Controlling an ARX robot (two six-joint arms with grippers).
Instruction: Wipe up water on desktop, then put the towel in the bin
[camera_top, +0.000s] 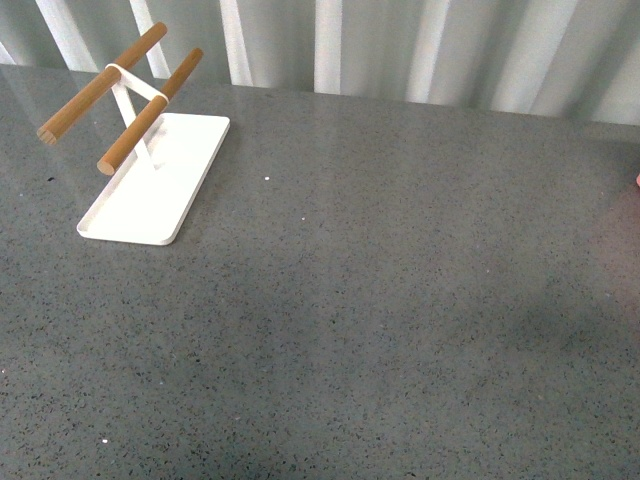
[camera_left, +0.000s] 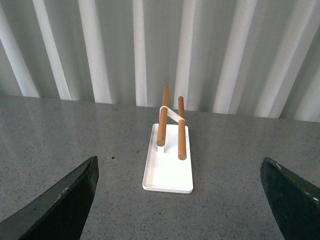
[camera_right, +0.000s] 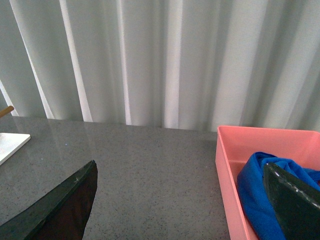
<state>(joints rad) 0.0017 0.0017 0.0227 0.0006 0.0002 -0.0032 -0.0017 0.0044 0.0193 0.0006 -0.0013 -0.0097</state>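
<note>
The dark-grey speckled desktop (camera_top: 380, 300) fills the front view; I see no water on it and neither arm shows there. In the right wrist view the blue towel (camera_right: 255, 195) lies bunched inside the pink bin (camera_right: 225, 170). My right gripper (camera_right: 182, 205) is open above the desktop beside the bin's wall, one finger (camera_right: 295, 205) in front of the towel, nothing held. My left gripper (camera_left: 180, 200) is open and empty, its fingers (camera_left: 65, 200) wide apart, facing the white rack.
A white tray rack (camera_top: 160, 180) with two wooden bars (camera_top: 150, 110) stands at the desktop's far left, also in the left wrist view as the rack (camera_left: 169, 165). A sliver of the pink bin (camera_top: 637, 180) shows at the right edge. A corrugated white wall (camera_top: 400, 50) runs behind.
</note>
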